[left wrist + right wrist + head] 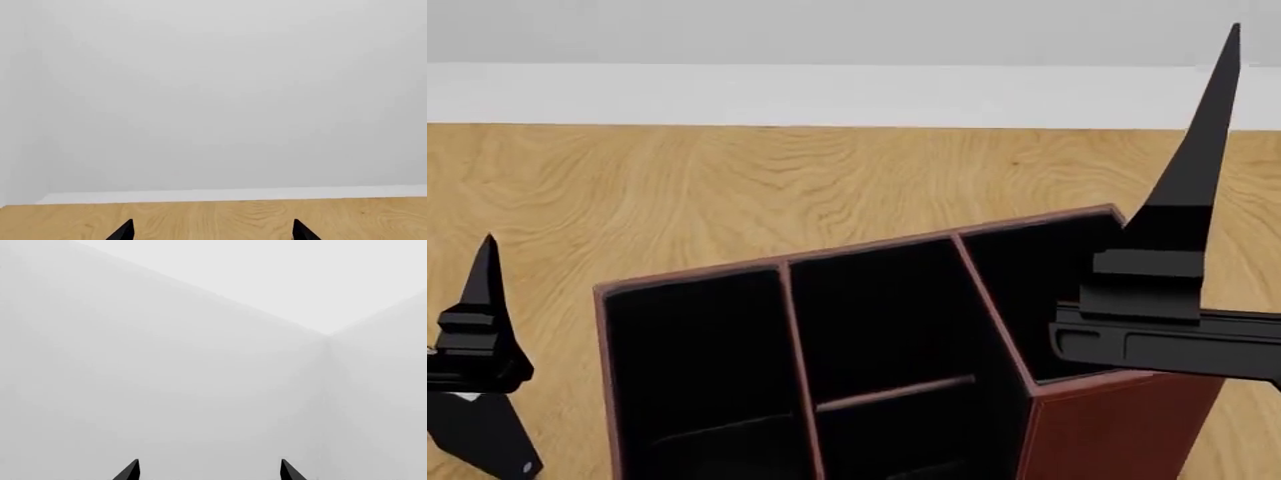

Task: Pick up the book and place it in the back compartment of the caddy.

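My left pincer (pixel 212 231) and right pincer (pixel 208 471) both stand spread wide with nothing between their tips, raised beside the caddy (pixel 1094 430) on the wooden table (pixel 694 190), and the book is only partly in sight.

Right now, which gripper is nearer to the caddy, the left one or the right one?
The right. The right gripper stands over the caddy at its far-right cell, fingers pointing up. The left gripper is off to the caddy's left side, apart from its wall.
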Motion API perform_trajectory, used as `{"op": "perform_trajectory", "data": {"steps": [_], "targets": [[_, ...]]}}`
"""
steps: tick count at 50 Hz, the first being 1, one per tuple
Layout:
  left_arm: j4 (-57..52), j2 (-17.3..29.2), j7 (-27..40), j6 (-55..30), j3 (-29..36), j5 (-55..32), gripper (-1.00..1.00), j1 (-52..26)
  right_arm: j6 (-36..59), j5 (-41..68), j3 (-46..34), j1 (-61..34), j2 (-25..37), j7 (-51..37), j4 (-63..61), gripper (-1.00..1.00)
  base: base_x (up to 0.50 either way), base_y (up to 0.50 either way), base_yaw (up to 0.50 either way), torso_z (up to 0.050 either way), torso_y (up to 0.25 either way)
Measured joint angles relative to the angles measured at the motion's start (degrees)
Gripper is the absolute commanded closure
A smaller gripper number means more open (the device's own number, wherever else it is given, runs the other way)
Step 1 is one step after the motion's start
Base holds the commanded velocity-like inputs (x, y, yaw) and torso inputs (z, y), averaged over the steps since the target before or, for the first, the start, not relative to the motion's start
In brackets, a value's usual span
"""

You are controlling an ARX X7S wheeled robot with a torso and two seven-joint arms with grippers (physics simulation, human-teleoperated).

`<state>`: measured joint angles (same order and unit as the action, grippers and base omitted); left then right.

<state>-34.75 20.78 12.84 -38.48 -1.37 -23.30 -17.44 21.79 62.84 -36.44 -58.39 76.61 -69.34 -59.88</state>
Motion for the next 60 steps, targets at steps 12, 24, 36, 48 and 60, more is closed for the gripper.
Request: {"op": "perform_trajectory", "data": {"steps": [12,24,36,48,60], "targets": [[0.2,0.0,0.3,0.0,0.0,-0.3,-1.0,-0.1,-1.7,-0.4,-3.9,-2.7,1.0,-0.6,0.1,-1.0,0.0,0.0,0.0,0.0,-0.12],[0.6,0.1,0.5,0.2,0.1,-0.4,-1.0,-0.1,-2.6,-0.7,-6.1,-4.1,1.3,-0.8,0.3,-1.0,0.0,0.0,0.0,0.0,-0.121],[0.7,0.3,0.7,0.5,0.4,-0.4,-1.0,-0.1,-3.4,-1.0,-7.7,-5.1,1.8,-1.0,0.3,-1.0,0.0,0.0,0.0,0.0,-0.12],[0.4,0.4,1.2,0.2,0.8,-0.4,-1.0,-0.3,-5.0,-1.8,-9.1,-4.9,2.7,-1.1,0.4,-1.0,0.0,0.0,0.0,0.0,-0.088],[-1.6,0.3,2.9,-3.5,-0.2,-2.3,-1.0,-1.4,-6.8,-2.8,-10.3,-4.6,3.9,-1.3,0.4,-1.0,0.0,0.0,0.0,0.0,0.0]]}}
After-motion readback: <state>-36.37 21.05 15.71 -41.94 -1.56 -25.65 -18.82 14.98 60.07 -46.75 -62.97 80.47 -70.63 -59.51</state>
